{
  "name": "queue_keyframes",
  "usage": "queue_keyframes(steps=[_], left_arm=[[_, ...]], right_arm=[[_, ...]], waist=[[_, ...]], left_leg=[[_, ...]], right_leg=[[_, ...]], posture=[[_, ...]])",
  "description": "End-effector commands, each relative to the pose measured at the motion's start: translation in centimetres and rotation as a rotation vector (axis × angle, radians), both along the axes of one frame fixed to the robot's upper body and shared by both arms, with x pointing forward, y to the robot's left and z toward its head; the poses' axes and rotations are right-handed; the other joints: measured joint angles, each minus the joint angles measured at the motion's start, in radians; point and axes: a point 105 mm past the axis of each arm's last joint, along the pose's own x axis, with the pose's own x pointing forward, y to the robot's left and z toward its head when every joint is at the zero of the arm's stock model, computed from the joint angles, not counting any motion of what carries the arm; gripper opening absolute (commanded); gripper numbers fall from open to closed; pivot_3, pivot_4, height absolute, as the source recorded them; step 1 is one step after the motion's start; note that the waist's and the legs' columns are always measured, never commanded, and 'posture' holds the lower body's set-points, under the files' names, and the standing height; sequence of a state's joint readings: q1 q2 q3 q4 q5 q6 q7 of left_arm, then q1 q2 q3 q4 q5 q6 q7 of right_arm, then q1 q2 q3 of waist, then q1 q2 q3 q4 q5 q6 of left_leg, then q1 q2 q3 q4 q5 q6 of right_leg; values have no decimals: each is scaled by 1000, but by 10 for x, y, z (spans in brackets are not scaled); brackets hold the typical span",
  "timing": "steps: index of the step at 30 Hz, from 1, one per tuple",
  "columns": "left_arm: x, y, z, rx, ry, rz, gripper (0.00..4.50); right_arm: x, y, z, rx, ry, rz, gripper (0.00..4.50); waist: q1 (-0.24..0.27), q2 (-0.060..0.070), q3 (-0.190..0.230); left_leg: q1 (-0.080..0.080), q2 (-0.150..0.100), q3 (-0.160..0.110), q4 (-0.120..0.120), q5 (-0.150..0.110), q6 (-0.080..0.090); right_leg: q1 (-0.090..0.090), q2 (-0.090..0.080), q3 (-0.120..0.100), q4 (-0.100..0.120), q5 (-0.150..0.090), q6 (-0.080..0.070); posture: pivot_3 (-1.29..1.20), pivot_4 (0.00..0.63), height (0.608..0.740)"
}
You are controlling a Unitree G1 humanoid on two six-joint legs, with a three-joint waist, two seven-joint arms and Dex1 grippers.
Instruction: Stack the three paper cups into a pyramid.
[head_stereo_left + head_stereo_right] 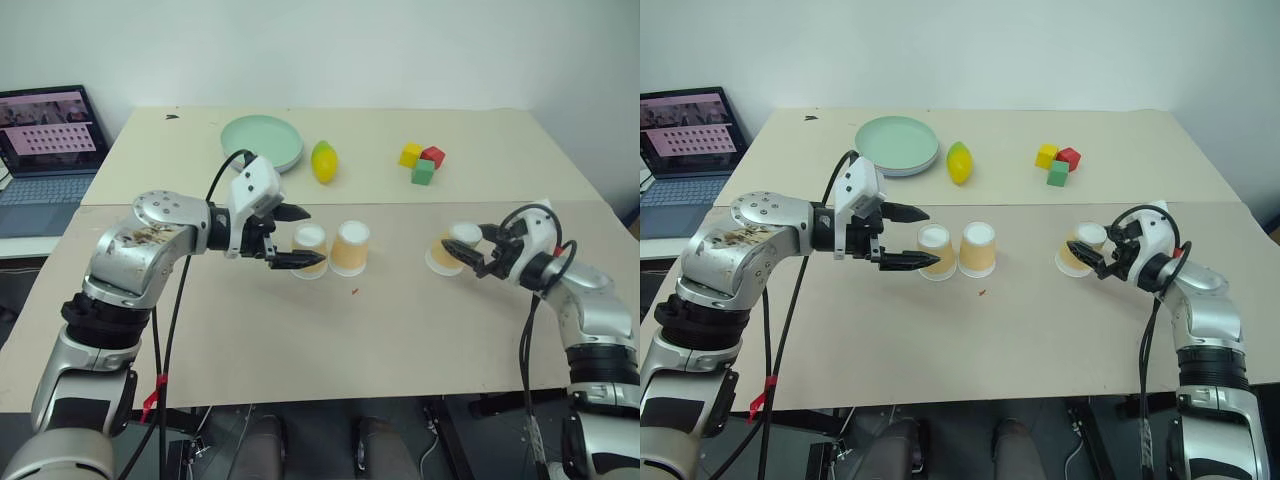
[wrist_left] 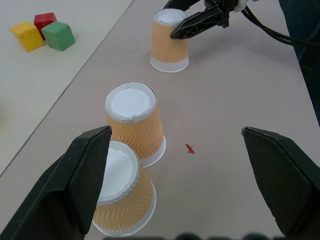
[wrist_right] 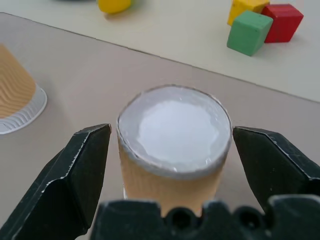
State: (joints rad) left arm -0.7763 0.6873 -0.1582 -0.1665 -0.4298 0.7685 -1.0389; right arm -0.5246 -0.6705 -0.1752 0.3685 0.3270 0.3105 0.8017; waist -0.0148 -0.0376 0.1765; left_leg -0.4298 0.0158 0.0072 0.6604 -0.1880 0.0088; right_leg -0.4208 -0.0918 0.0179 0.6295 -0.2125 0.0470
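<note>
Looking across the beige desk (image 1: 400, 330), we see three upside-down orange-tan paper cups with white bases. Two stand side by side, touching (image 1: 309, 250) (image 1: 350, 248); our left pincer (image 1: 288, 238) gapes wide beside the leftmost, gripping nothing. The third cup (image 3: 174, 145) stands well apart between the spread fingers of our right pincer (image 1: 472, 250), untouched. Farther back lie a yellow lemon (image 1: 323, 161) and coloured blocks (image 1: 422, 162).

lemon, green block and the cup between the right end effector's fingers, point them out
lemon (image 1: 323, 161), left eye view, middle of its yellow body
green block (image 1: 423, 172), left eye view, its top face
cup (image 3: 175, 125), right wrist view, its white upturned base
</note>
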Motion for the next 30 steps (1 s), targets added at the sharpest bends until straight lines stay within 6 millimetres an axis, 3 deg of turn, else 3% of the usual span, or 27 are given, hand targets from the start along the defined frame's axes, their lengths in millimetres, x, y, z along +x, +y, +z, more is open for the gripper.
queue_keyframes(steps=[1,2,7,15,18,24,30], left_arm=[[-3,-2,9,-11,-49,-6,4438],[-2,-3,9,-12,-50,-6,4438],[-1,-3,9,-15,-55,1,4500],[-4,-1,7,-8,-42,-8,4500],[-3,0,8,-7,-41,-7,4500],[-11,4,5,4,-3,-29,4500],[-18,25,11,39,19,-17,4500]], right_arm=[[6,6,22,-4,-72,17,4500],[7,6,22,-3,-70,14,4500],[6,1,15,-27,-56,-2,3098],[1,1,24,-43,-71,-2,3098],[0,6,39,-61,-95,16,3098],[-11,38,84,-126,-136,140,3098],[-30,81,107,-200,-118,329,3098]], waist=[[0,0,0],[0,0,0],[1,0,0],[1,0,0],[1,0,0],[-3,2,1],[-5,3,2]], left_leg=[[0,0,0,0,0,0],[0,0,0,0,0,0],[0,0,0,0,0,0],[0,0,0,0,0,0],[0,0,0,0,0,0],[0,0,0,0,0,0],[0,1,0,0,0,0]], right_leg=[[0,0,0,0,0,0],[0,0,0,0,0,0],[0,0,0,0,0,0],[0,0,0,0,0,0],[0,0,0,0,0,0],[-1,0,0,0,0,0],[-1,1,0,1,0,0]], posture=[[0,150,740],[0,150,740],[0,150,740],[0,150,740],[0,150,740],[0,150,740],[0,150,740]])
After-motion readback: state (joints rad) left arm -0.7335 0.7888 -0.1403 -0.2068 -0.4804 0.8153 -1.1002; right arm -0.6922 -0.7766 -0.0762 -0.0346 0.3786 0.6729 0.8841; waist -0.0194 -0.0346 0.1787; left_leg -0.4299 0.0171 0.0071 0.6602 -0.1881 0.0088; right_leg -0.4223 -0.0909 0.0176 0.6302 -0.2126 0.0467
